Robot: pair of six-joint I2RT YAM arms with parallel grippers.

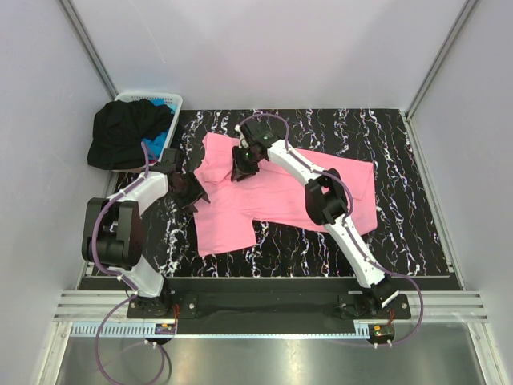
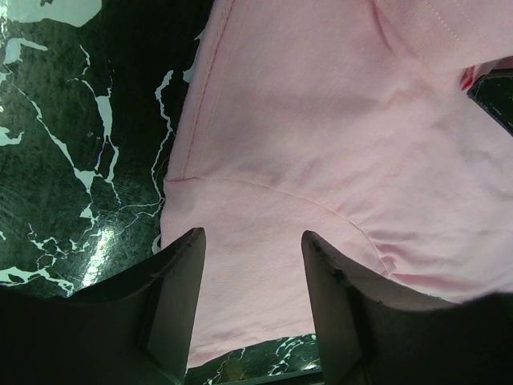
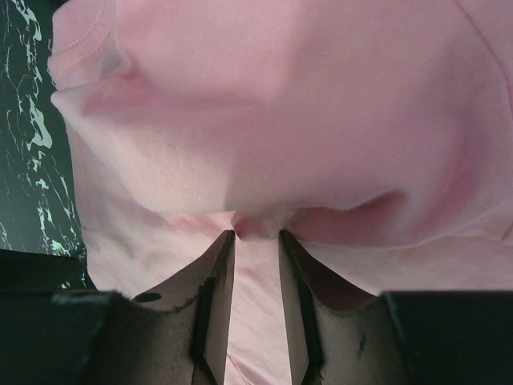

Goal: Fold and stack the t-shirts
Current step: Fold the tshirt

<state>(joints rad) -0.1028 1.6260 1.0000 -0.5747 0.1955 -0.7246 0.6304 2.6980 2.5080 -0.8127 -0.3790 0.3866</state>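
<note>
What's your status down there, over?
Left gripper open over pink t-shirt edge. Right gripper closing on it. Black t-shirt heaped on basket. Nothing blocking.

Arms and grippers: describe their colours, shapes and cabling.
Both the left arm and right arm have white shell links joined by bulky black joints, with thin purple cables looping alongside. The left gripper and right gripper each have two flat, tapered dark fingers.
</note>
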